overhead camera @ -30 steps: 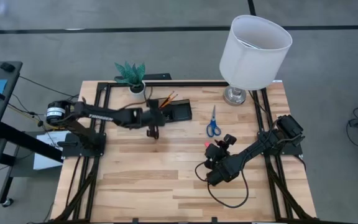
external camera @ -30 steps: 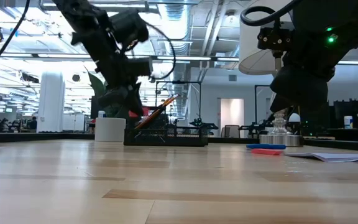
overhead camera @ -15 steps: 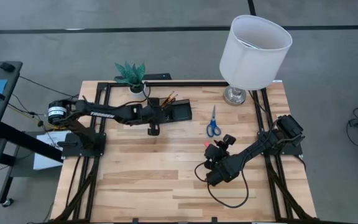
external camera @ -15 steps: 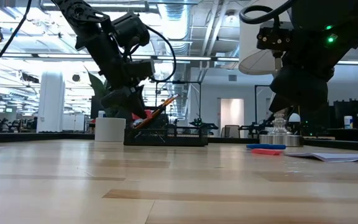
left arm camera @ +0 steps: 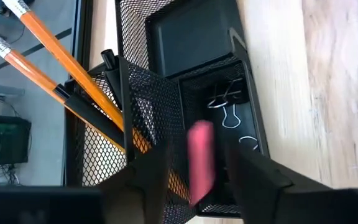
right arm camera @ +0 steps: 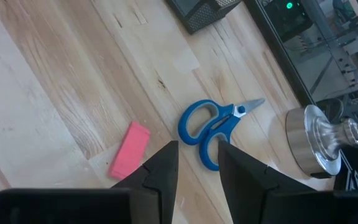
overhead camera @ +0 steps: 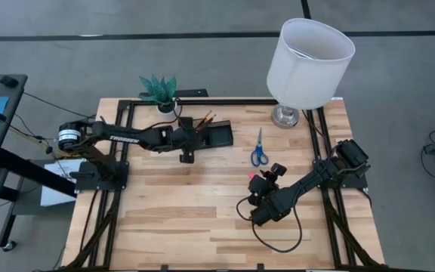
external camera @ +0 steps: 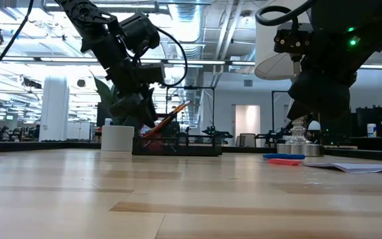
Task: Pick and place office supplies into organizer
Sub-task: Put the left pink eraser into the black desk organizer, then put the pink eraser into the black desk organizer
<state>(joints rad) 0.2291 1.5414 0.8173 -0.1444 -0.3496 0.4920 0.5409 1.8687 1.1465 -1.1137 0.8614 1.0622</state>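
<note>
Left hand (left arm camera: 194, 177) over mesh organizer (left arm camera: 166, 81), fingers parted, pink eraser (left arm camera: 200, 155) loose between them | we advise opening fully before lifting | right hand (right arm camera: 194, 165) part-open, empty, above scissors (right arm camera: 213, 124).

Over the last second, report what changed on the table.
The left gripper shifted slightly over the organizer and opened, letting go of a pink eraser over a mesh compartment. The right gripper, scissors and second eraser stayed put.
</note>
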